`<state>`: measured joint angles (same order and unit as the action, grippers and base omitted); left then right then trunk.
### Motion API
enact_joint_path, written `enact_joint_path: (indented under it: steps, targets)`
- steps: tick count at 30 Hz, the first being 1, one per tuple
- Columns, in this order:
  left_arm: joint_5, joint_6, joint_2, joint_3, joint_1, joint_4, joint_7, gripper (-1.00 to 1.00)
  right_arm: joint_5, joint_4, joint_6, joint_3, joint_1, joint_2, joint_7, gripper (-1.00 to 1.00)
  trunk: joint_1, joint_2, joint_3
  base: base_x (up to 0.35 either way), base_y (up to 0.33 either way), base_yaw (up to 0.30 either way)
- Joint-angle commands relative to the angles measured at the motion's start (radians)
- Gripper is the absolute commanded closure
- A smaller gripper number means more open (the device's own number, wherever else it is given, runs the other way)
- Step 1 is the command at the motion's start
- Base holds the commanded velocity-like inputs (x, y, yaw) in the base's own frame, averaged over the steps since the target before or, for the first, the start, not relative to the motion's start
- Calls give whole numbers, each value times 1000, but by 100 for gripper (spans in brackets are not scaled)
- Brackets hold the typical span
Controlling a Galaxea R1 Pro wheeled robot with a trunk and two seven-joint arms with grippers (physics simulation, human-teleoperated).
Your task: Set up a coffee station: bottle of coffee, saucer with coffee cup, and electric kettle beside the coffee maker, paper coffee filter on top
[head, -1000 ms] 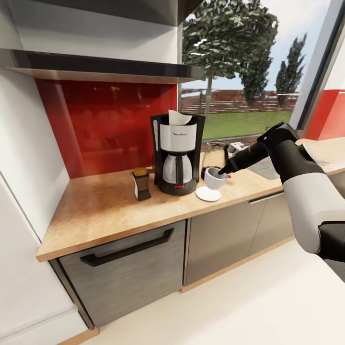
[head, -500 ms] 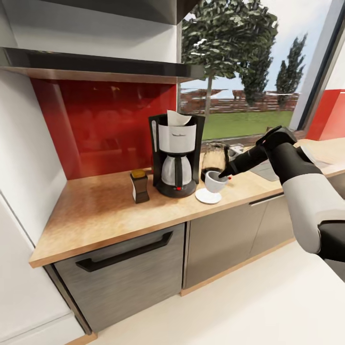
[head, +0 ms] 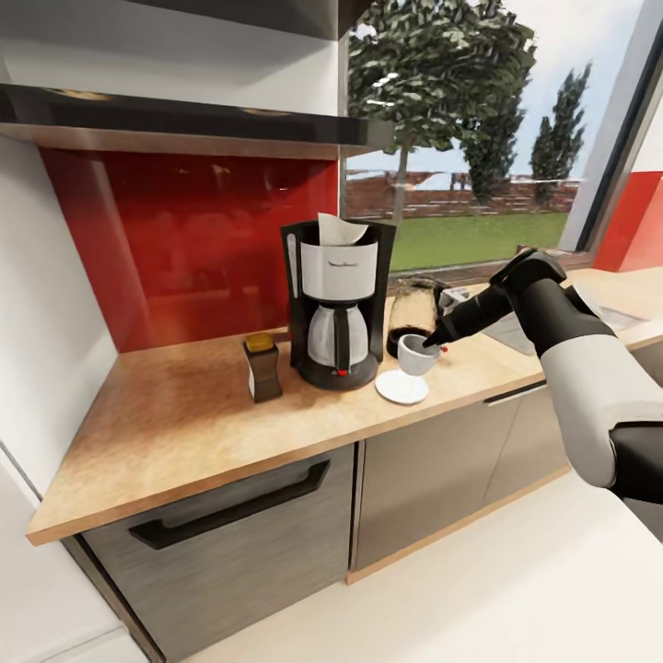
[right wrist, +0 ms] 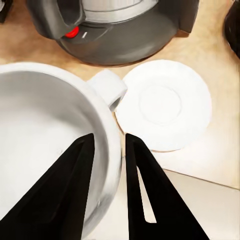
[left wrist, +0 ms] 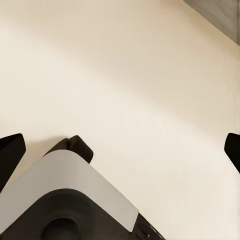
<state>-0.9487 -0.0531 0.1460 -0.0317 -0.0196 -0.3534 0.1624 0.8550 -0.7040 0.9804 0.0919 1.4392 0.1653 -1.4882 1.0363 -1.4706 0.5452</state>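
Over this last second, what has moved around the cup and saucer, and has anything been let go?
Mostly the head camera shifted, so the scene slid in view. The right gripper stays pinched on the coffee cup rim, holding it above the saucer; nothing was released. The coffee maker, bottle of coffee and electric kettle kept their places on the kitchen countertop.

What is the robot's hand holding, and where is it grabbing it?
The right hand holds the white coffee cup by its rim, one finger inside the cup and one outside, above the saucer.
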Motion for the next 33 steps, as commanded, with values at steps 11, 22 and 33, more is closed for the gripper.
enact_joint_path:
  steps: [11, 22, 33]
  targets:
    - [-5, 0, 0, -3, 0, -1, 5, -100, 7, 42, 9, 3, -15, -7, 30, 100, 0, 0, 1, 68, 0, 0]
    - [-6, 1, 0, -3, 0, -1, 5, -100, 7, 42, 10, 3, -33, -32, 34, 100, 0, 0, 1, 5, 0, 0]
    - [-5, 1, 0, -3, 0, -1, 5, -100, 7, 43, 11, 3, -35, -39, 34, 100, 0, 0, 1, 20, 0, 0]
